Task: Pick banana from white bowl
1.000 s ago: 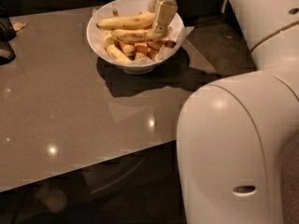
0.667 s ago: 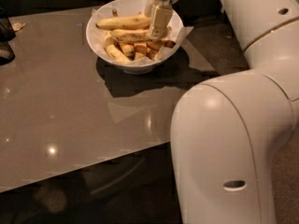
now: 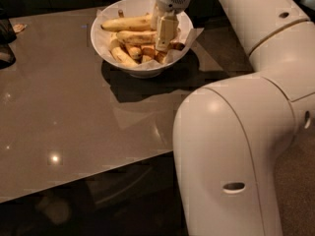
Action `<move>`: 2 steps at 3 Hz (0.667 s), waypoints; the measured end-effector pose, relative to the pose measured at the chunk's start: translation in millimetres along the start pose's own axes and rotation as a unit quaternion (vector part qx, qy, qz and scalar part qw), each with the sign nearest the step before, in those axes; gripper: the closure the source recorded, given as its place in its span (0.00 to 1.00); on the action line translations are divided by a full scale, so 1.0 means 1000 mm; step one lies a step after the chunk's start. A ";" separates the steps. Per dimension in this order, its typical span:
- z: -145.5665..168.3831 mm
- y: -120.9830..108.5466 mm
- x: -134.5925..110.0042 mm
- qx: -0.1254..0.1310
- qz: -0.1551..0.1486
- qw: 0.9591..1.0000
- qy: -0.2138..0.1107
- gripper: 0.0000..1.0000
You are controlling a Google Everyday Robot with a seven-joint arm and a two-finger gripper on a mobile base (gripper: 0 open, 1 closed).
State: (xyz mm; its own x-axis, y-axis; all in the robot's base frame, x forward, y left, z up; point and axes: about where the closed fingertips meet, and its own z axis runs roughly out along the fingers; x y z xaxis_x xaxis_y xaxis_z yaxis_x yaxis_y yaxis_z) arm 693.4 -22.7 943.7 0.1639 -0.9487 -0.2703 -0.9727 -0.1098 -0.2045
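gripper (image 3: 165, 43) hovering at bananas (image 3: 129, 23) in white bowl (image 3: 106, 45)

your gripper is hanging inside the bowl, over the right ends of the bananas, which are lying crosswise and stretching left from it; it is not gripping one.

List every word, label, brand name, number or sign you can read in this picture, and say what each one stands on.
None: no readable text anywhere.
The white bowl, the bananas in it, the glossy table and the robot's white arm show plain surfaces.
The gripper, over the right side of the bowl, bears no marking.
The dark object at the left edge is too dim to tell.
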 end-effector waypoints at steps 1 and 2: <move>0.015 0.003 0.005 -0.017 0.005 1.000 0.004 0.61; 0.017 0.005 0.007 -0.022 0.006 1.000 0.005 0.84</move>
State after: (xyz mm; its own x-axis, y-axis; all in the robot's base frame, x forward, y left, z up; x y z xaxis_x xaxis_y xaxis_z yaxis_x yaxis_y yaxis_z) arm 692.6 -25.0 925.3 0.1498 -0.9531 -0.2629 -0.9811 -0.1103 -0.1591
